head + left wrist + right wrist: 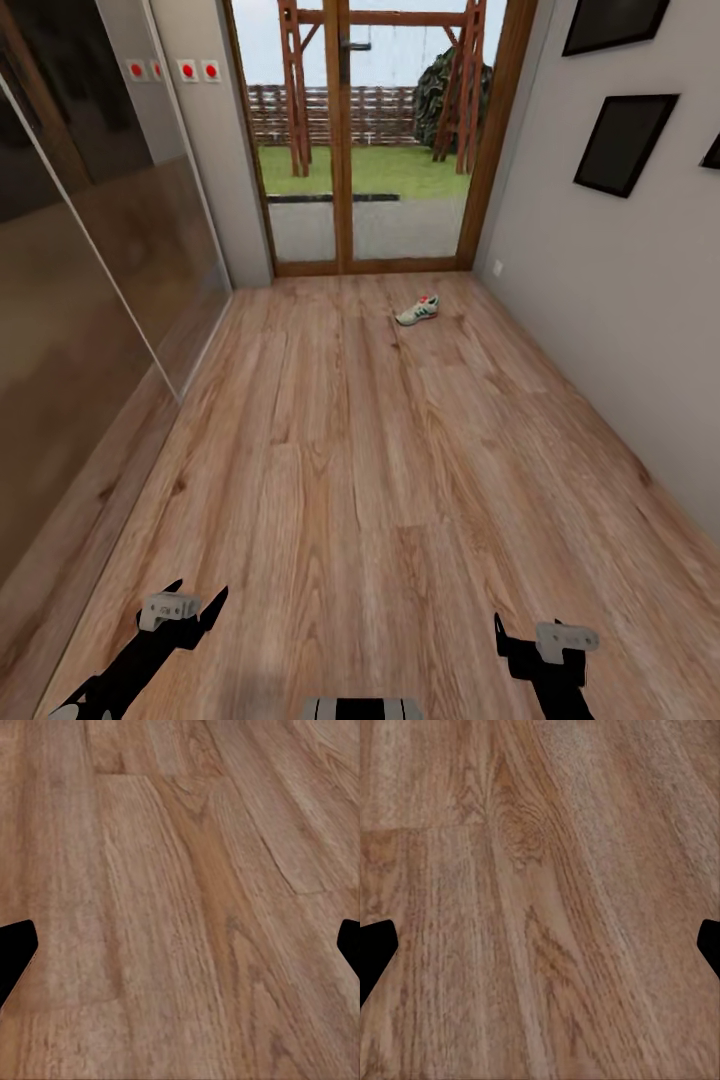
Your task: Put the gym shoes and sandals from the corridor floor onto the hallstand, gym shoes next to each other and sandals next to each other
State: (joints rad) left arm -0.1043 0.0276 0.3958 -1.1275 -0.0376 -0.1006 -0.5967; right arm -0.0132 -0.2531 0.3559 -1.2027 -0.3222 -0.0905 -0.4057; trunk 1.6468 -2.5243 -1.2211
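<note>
Lying far ahead, one gym shoe point(418, 311) (alone), corridor floor point(360, 470), two pincers spread

Gym shoe point(418, 311) too small for detail

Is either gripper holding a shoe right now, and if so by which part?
Nothing is held. Left gripper and right gripper are both open over bare corridor floor; one gym shoe lies far ahead.
</note>
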